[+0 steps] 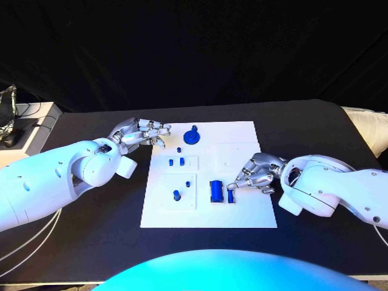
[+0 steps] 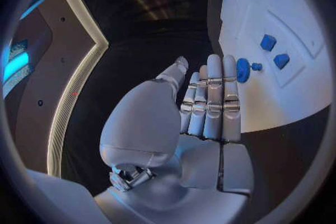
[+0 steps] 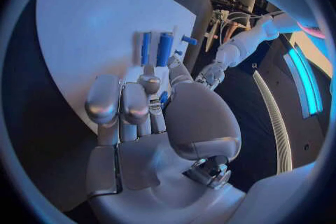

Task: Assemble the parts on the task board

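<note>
The white task board [image 1: 247, 215] lies in the middle of the black desk [image 1: 334, 127], long side running away from the robot, so both arms can reach it from either flank. The right hand [image 1: 253, 174] hovers well above the board's right edge, fingers curled in above the large blue rectangular block [image 1: 217, 191]. The right wrist view shows a small blue piece at its fingertips, but whether they actually pinch it I cannot tell. I judge it is moving above that block and the part next to it. The left hand [image 1: 143, 133] hovers off the board's far left corner with fingers partly curled, holding nothing, apparently parked clear. Near it lies the round blue disc with a stub [image 1: 191, 136]; two small blue pegs [image 1: 176, 161] and two more blue studs [image 1: 181, 189] lie left of centre.
</note>
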You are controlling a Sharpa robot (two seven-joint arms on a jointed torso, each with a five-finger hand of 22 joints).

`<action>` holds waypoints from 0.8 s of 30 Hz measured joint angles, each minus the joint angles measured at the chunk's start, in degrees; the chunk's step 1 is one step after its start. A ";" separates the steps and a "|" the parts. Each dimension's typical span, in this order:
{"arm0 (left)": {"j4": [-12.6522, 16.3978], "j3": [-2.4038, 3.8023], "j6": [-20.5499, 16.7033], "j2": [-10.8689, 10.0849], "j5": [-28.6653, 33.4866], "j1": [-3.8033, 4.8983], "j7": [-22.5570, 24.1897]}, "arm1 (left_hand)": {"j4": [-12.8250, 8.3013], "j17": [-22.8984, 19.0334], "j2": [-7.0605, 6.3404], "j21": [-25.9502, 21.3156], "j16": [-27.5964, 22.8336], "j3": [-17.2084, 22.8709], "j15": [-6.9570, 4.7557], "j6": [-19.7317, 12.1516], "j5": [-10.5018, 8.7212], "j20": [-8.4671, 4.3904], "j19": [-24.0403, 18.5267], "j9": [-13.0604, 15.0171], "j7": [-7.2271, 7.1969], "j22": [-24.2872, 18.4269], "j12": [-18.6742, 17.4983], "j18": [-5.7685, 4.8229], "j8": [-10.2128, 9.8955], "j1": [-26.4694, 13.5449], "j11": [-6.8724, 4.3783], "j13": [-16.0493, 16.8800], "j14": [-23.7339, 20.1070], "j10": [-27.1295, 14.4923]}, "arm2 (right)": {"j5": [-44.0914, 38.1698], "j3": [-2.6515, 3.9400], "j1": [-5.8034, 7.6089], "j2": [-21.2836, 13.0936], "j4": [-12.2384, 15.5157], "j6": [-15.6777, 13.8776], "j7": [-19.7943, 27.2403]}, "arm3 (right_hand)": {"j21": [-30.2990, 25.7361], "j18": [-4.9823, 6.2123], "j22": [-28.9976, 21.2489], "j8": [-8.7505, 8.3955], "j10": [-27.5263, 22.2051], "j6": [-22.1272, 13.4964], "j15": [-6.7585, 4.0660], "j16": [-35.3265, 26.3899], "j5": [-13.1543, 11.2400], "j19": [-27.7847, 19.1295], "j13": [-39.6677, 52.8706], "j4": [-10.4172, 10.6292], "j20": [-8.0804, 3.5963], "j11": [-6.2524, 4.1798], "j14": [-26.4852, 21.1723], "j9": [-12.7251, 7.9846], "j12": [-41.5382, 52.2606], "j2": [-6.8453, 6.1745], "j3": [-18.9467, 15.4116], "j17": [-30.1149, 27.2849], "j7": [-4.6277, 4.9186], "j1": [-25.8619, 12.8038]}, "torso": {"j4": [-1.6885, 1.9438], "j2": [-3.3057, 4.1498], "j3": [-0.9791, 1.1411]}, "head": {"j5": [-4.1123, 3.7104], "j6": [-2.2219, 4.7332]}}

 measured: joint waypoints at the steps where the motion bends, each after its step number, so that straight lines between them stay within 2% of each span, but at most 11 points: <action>1: -0.06 0.00 -0.05 0.07 0.20 -0.05 0.05 | 0.10 0.00 0.12 0.00 -0.08 -0.10 0.05 0.00 0.00 0.00 0.00 0.00 0.00 -0.05 0.00 0.00 0.00 -0.12 0.00 0.00 -0.04 0.00 | 1.41 0.07 0.18 -0.07 -0.47 -0.58 1.78 | -0.73 0.00 0.00 -0.17 -0.30 -0.02 0.13 -0.37 0.00 0.00 -0.25 0.07 0.00 0.05 -0.13 0.00 -0.25 0.00 -0.07 -0.29 0.02 0.00 | -0.01 -0.01 0.00 | -0.03 0.00; 5: -0.40 0.00 -0.61 0.46 1.36 -0.23 0.50 | 0.72 -0.46 0.27 -0.84 -1.10 -1.53 0.46 0.00 0.00 0.43 -0.43 0.00 0.00 -0.85 0.27 -0.01 0.00 -0.64 0.00 0.00 -0.64 0.00 | 7.55 0.45 0.85 0.00 -3.67 -3.23 9.66 | -2.41 0.00 0.00 -0.95 -0.86 -0.51 0.23 -0.99 0.56 0.00 -1.09 -0.02 0.00 0.25 -0.23 -0.19 -0.88 0.00 -0.17 -0.96 0.50 0.01 | -0.06 -0.05 -0.04 | -0.31 0.00; 8: -0.82 0.00 -1.57 0.89 2.40 -0.41 1.17 | 0.79 -2.44 0.37 -3.45 -5.25 -3.05 0.95 0.20 0.00 1.13 -1.78 0.03 -0.20 -3.39 0.46 0.00 0.00 -0.73 -0.32 0.00 -1.56 0.32 | 11.84 0.65 1.11 0.95 -7.56 -5.27 15.63 | -6.95 0.00 -0.01 -1.23 -1.95 -0.92 0.61 -3.50 0.66 0.00 -3.08 -0.85 0.41 0.28 -0.61 -0.32 -3.44 0.58 -0.97 -3.16 0.72 0.59 | -0.15 -0.21 -0.17 | -0.51 0.01; 10: -1.36 -0.02 -2.50 1.26 3.13 -0.48 1.82 | 0.85 -3.98 0.69 -5.40 -8.73 -3.77 1.26 0.41 0.00 1.74 -2.63 0.03 -0.41 -5.46 0.70 0.00 0.00 -0.83 -0.36 0.00 -1.87 0.63 | 14.60 0.78 1.20 2.07 -10.86 -6.64 19.60 | -10.63 0.51 -0.01 -1.23 -2.95 -0.95 0.75 -5.60 0.66 0.00 -4.60 -1.82 0.41 0.54 -0.75 -0.32 -5.33 1.31 -1.10 -4.93 0.73 1.31 | -0.31 -0.41 -0.27 | -0.54 0.34; 11: -1.69 -0.02 -2.96 1.47 3.48 -0.49 2.14 | 0.95 -4.92 0.94 -6.64 -11.04 -3.97 1.67 0.64 0.00 2.16 -3.64 0.03 -0.64 -6.76 0.72 -0.47 0.00 -0.58 -0.39 0.00 -2.29 1.11 | 15.74 0.83 1.24 2.62 -12.40 -7.22 21.24 | -15.33 1.32 -0.01 -1.39 -4.04 -1.36 0.98 -8.46 0.66 -0.48 -5.99 -2.34 0.85 0.68 -1.73 -0.41 -7.22 1.64 -1.05 -7.44 0.93 1.91 | -0.40 -0.52 -0.35 | -0.54 0.59; 14: -2.97 -0.01 -4.58 2.28 4.72 -0.50 3.30 | 1.12 -7.28 1.37 -7.32 -19.05 -4.14 2.63 1.22 0.00 3.49 -7.91 0.03 -0.90 -11.84 -0.43 -1.35 0.00 -0.15 -0.30 0.00 -2.21 1.56 | 19.45 1.04 1.32 4.42 -17.34 -9.09 26.19 | -34.95 2.21 -3.84 -1.95 -6.14 -3.21 1.64 -16.56 0.66 -4.18 -11.02 -3.69 1.66 1.31 -3.92 -0.86 -11.78 2.43 -0.85 -12.97 1.74 4.27 | -0.63 -0.91 -0.49 | -0.51 1.70; 15: -3.40 0.00 -5.09 2.55 5.11 -0.50 3.68 | 1.19 -7.83 1.37 -7.32 -22.02 -4.21 2.84 1.34 0.00 4.00 -9.02 0.02 -0.91 -13.99 -1.01 -1.35 0.00 -0.15 -0.30 0.00 -1.29 1.56 | 20.53 1.11 1.33 4.95 -18.72 -9.63 27.55 | -38.29 2.22 -5.86 -1.95 -6.57 -3.81 1.95 -18.84 0.66 -4.56 -13.08 -4.10 2.03 1.53 -4.23 -1.14 -13.11 2.69 -0.86 -14.30 1.95 4.85 | -0.71 -1.06 -0.50 | -0.53 2.22; 17: -4.49 0.02 -6.26 3.20 6.12 -0.51 4.61 | 1.34 -8.66 1.37 -7.32 -28.48 -4.36 3.57 1.34 0.00 4.91 -10.88 0.02 -0.91 -19.08 -1.24 -2.18 0.00 -0.15 0.10 0.02 -0.21 1.16 | 23.06 1.32 1.33 6.47 -22.14 -10.77 30.54 | -42.36 2.24 -9.07 -1.95 -7.56 -4.86 2.61 -22.91 0.66 -5.76 -16.82 -4.57 2.58 2.16 -5.43 -2.00 -15.76 3.01 -0.83 -16.42 2.59 5.76 | -0.85 -1.26 -0.53 | -0.54 3.04; 19: -5.58 0.03 -7.42 4.00 7.13 -0.51 5.57 | 1.34 -8.94 1.64 -7.36 -33.68 -4.36 4.11 1.10 0.00 5.66 -11.63 0.02 -1.15 -23.62 -1.27 -2.23 0.00 0.13 0.65 -0.01 0.21 -0.26 | 25.69 1.65 1.26 8.14 -25.70 -11.84 33.28 | -47.11 2.22 -13.36 -2.30 -9.09 -6.74 3.82 -29.19 0.15 -9.14 -24.13 -5.36 3.71 3.05 -8.58 -3.64 -21.77 3.83 -0.05 -19.59 3.43 7.40 | -0.99 -1.50 -0.56 | -0.58 4.04; 21: -6.41 0.04 -8.36 4.78 7.96 -0.52 6.40 | 1.44 -9.52 1.64 -7.54 -35.99 -4.46 5.44 0.28 0.00 6.57 -13.60 0.02 -1.34 -26.75 -1.27 -2.22 0.00 0.13 1.37 -0.05 -2.07 -2.00 | 28.01 1.96 1.15 9.44 -28.58 -12.62 35.46 | -50.88 1.29 -19.73 -2.58 -7.54 -7.48 5.30 -36.81 -0.62 -11.93 -37.40 -6.08 5.26 4.11 -10.56 -6.07 -30.53 4.57 0.68 -24.05 4.00 8.35 | -1.10 -1.70 -0.56 | -0.61 4.91; 24: -7.64 0.06 -9.68 6.02 9.07 -0.52 7.69 | 1.08 -10.39 1.64 -7.54 -36.35 -4.93 6.65 -0.33 0.00 7.65 -15.67 -0.02 -1.53 -30.59 -1.27 -2.22 0.00 0.13 2.28 -0.12 -5.90 -4.15 | 32.01 2.36 0.92 11.28 -32.68 -13.62 38.59 | -51.13 1.27 -26.39 -2.73 -7.28 -7.79 7.13 -44.03 -1.91 -17.70 -49.34 -6.51 7.08 5.57 -13.66 -8.04 -37.79 4.93 2.31 -29.63 4.34 9.28 | -1.25 -2.07 -0.50 | -0.63 6.27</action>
